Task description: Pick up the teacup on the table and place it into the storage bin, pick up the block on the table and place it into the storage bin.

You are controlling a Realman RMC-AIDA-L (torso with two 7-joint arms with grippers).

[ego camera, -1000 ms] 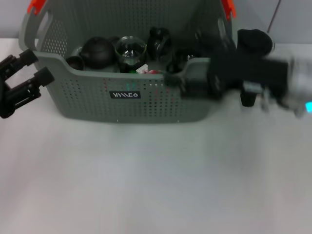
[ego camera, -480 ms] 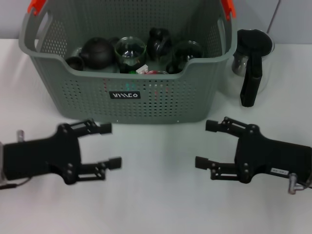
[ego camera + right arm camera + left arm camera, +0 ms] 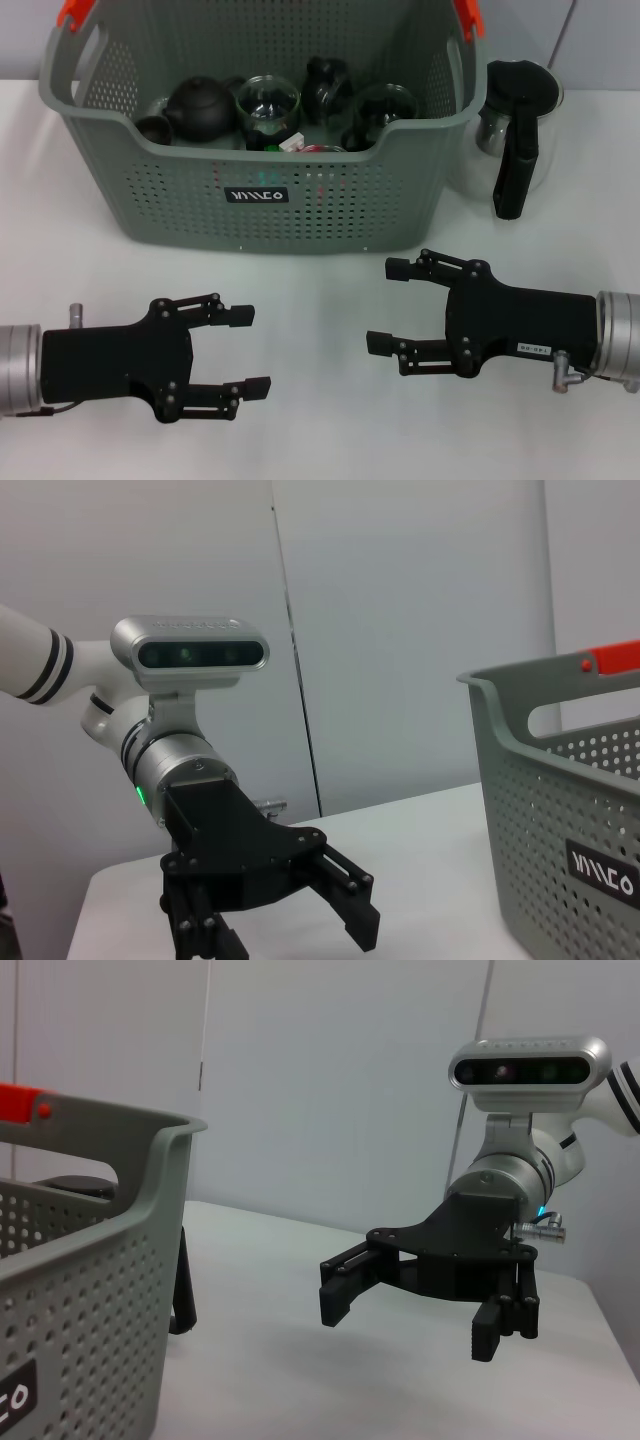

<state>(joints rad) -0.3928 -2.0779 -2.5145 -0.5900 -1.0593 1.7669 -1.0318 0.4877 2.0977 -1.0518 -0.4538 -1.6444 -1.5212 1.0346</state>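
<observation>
I am seeing left gripper (image 3: 250, 350) hovering over table (image 3: 320, 420) at 7 o'clock, fingers spread apart, holding nothing. Right gripper (image 3: 390, 305) hovering at 4 o'clock, fingers likewise apart. Storage bin (image 3: 260, 195) sitting at 12 o'clock, beyond both grippers, containing dark teaware. Glass jug (image 3: 515, 125) standing beside bin at 2 o'clock.

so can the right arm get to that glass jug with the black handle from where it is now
Probably yes. The right gripper is open and empty in front of the storage bin, and the glass jug stands beside the bin on that side, with bare table between.
</observation>
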